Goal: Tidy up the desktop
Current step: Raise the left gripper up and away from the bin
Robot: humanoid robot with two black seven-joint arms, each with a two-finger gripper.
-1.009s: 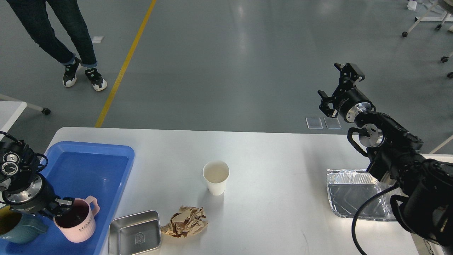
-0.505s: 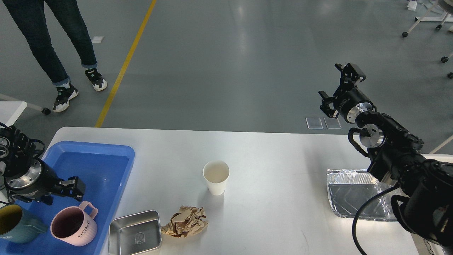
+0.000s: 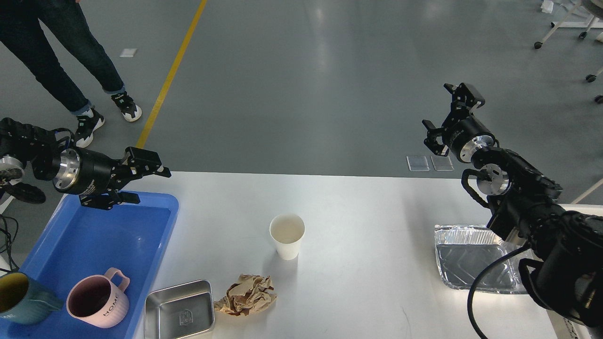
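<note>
Setting: an industrial lab or test hall. Indicators: grey sealed floor (image 3: 306, 84), yellow floor line (image 3: 172, 75), castered furniture (image 3: 563, 23), standing bystander (image 3: 61, 61).

To my near left I see a blue tray (image 3: 101, 226) holding a pink mug (image 3: 96, 302) and, at the very edge, a teal mug (image 3: 21, 301), both upright. Just right of the tray lies a small steel pan (image 3: 179, 310), with a crumpled brown paper (image 3: 247, 294) touching its right side. A white paper cup (image 3: 287, 235) stands upright farther in, near the middle. On the right sits a foil tray (image 3: 471, 259). Far left, a person's legs (image 3: 61, 61) stand on the grey floor beside a yellow line (image 3: 172, 75)
</note>
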